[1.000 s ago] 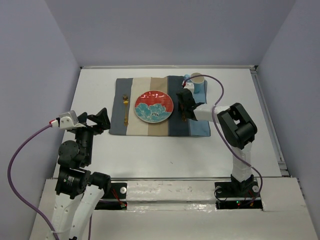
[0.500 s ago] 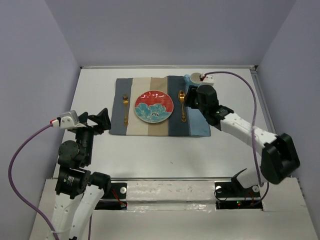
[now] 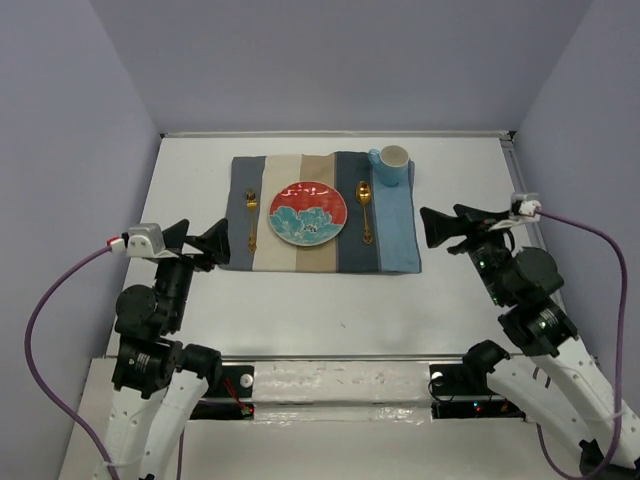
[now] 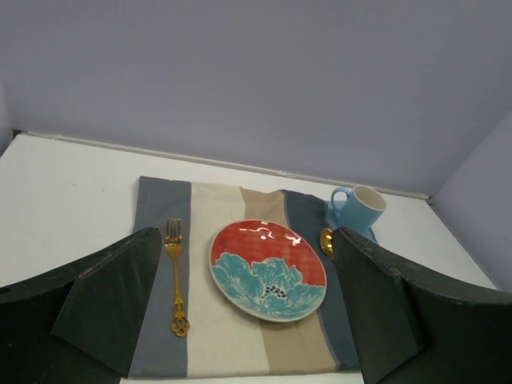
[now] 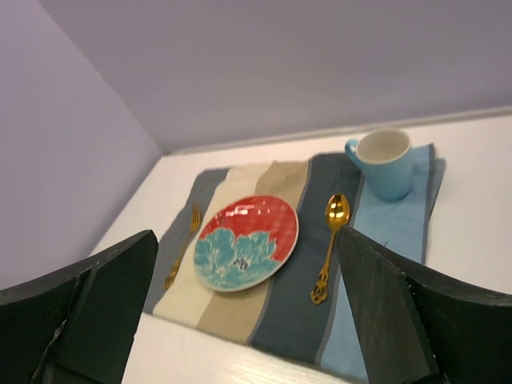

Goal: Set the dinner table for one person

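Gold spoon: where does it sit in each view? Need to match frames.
Top external: gold spoon lies on the mat, right of the plate, handle toward the near edge.
Left wrist: only its bowl shows, just right of the plate.
Right wrist: mid-frame, right of the plate, whole.
Shared landmark: the red and blue plate.

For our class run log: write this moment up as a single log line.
left gripper: open, empty | right gripper: open, empty | mat: plate centre, fork left, spoon right, mug far right corner

Robot lab — bare lilac partition walls (image 3: pixel 350 60), white bench (image 3: pixel 300 300), cabled arms
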